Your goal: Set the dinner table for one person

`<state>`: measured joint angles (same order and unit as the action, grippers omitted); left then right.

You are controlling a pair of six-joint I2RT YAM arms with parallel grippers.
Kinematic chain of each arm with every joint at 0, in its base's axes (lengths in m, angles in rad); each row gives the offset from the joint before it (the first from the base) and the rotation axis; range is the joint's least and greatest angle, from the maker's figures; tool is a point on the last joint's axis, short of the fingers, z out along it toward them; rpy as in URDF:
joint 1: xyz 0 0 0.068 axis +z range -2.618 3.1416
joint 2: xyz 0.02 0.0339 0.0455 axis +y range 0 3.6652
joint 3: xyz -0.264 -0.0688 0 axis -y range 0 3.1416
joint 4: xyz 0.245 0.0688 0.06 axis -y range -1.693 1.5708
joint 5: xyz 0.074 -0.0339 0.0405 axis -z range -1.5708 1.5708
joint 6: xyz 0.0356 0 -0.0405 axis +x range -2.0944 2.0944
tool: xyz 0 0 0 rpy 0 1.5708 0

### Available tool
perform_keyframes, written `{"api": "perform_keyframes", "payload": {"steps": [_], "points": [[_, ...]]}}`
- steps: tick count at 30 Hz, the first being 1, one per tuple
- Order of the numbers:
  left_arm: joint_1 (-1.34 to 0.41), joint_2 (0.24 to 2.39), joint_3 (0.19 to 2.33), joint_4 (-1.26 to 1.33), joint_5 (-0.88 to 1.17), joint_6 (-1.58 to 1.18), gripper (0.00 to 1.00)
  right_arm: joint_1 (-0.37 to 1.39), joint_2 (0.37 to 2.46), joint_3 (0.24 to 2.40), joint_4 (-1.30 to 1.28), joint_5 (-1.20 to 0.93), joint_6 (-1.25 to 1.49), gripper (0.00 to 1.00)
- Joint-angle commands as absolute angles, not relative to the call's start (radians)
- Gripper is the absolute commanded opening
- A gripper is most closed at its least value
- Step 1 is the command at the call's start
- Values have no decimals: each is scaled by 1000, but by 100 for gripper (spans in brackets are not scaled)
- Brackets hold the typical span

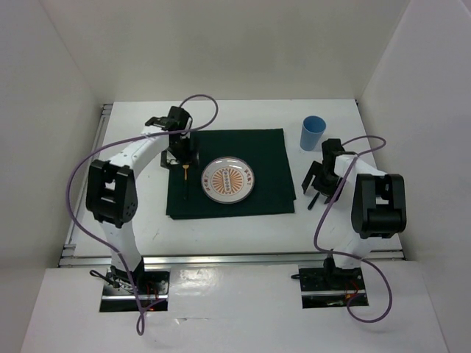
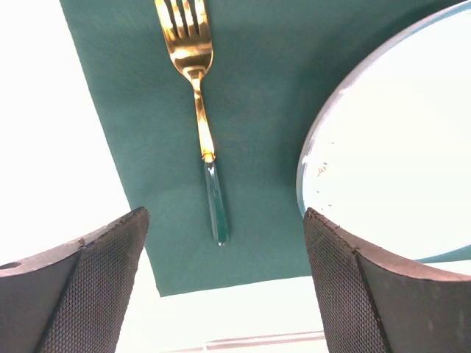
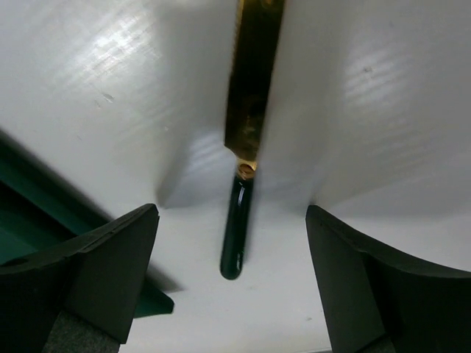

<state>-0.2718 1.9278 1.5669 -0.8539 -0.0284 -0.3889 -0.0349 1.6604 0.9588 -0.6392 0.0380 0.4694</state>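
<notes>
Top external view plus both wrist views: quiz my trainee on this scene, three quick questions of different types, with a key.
1. True or false: the gold fork with dark green handle lies on the dark green cloth placemat.
2. The light blue plastic cup is: A upright on the large white tabletop; B upright on the placemat; C tipped over on the placemat.
3. What lies below the open right gripper?
Key: 1 true; 2 A; 3 a gold knife with dark handle.

Dark green placemat (image 1: 272,169); white plate (image 1: 229,179), orange sunburst centre; blue cup (image 1: 313,132); gold fork (image 2: 204,132), dark green handle; gold knife (image 3: 246,140), same handle; white surface (image 1: 221,235).
</notes>
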Motion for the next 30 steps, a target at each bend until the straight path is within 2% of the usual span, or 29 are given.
{"api": "perform_keyframes", "payload": {"steps": [1,4,8,11,12,13,16,21,26,30], "points": [[-273,1795,1609,-832,-80,-341,91,-35,1716,999,-560,-9,425,87],[-273,1734,1589,-795,-213,-296,92,-35,1697,936,-526,-28,437,82],[-226,1646,1589,-795,-212,-275,92,-35,1640,868,-526,-49,465,73],[-193,1624,1580,-795,-189,-262,92,-35,1622,819,-502,-58,474,57],[-193,1609,1571,-795,-189,-252,92,-35,1621,819,-502,-58,474,51],[-180,1594,1571,-795,-189,-252,92,-35,1621,809,-502,-58,474,34],[-135,1580,1562,-795,-175,-252,93,-44,1634,799,-512,-58,483,0],[-63,1569,1585,-819,-143,-252,93,-44,1484,790,-592,21,503,0],[-26,1534,1574,-808,-110,-242,93,-44,1315,914,-690,64,468,0],[-17,1514,1554,-799,-121,-224,93,-19,1236,1044,-710,-7,376,0]]}}
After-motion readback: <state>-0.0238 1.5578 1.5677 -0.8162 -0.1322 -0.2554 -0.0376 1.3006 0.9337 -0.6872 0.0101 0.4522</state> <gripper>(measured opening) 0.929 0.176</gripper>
